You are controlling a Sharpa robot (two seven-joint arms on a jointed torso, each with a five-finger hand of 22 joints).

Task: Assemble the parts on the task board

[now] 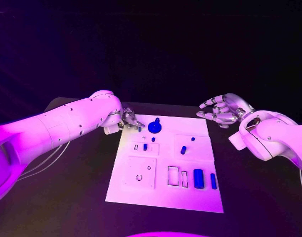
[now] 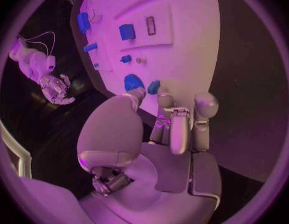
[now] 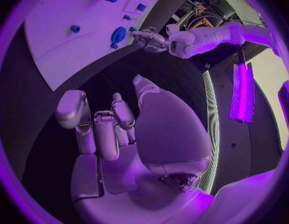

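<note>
The white task board (image 1: pixel 163 195) lies in the middle of the black table. A round blue part with a small knob (image 1: pixel 155 127) sits near its far left corner. My left hand (image 1: pixel 128 120) hovers at that corner with its fingers (image 2: pixel 172 127) apart and empty, their tips just short of the round part (image 2: pixel 133 81). My right hand (image 1: pixel 222 111) hangs off the board's far right corner, fingers (image 3: pixel 97 129) loosely spread and holding nothing. Small blue pegs (image 1: pixel 145 146) (image 1: pixel 184 149) stand in raised plates mid-board. A blue block (image 1: pixel 198 178) and a thin blue bar (image 1: pixel 213 180) lie near the front right.
Empty rectangular slots (image 1: pixel 173 176) and a square plate with a small hole (image 1: pixel 139 177) take up the board's near half. Black table (image 1: pixel 72 197) surrounds the board on all sides. A thin cable (image 1: pixel 44 165) trails under my left arm.
</note>
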